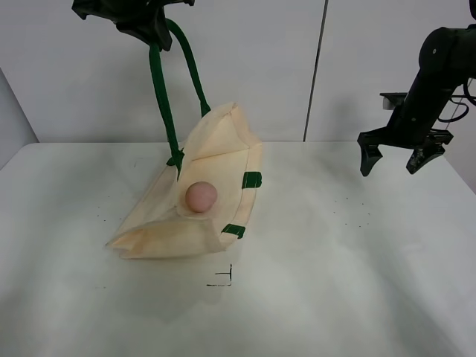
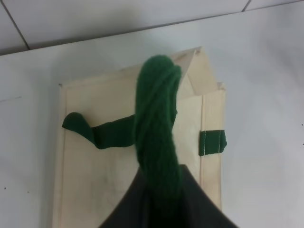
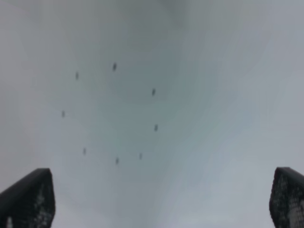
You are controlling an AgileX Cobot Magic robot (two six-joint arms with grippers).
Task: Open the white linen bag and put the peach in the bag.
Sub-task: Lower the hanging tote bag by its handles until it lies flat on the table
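The white linen bag (image 1: 190, 201) lies on the white table with its mouth lifted open. The dusty-pink peach (image 1: 201, 196) sits inside the open mouth. My left gripper (image 1: 152, 30) is high above the bag, shut on the bag's dark green strap handle (image 1: 160, 97) and pulling it up. In the left wrist view the handle (image 2: 156, 123) runs down from the gripper to the bag (image 2: 118, 156); the peach is hidden there. My right gripper (image 1: 393, 158) hangs open and empty above the table's right side, far from the bag; its fingertips (image 3: 28, 199) frame bare table.
The table (image 1: 335, 282) carries a small black corner mark (image 1: 223, 279) in front of the bag. Green tabs (image 1: 251, 179) show on the bag's right edge. A white wall stands behind.
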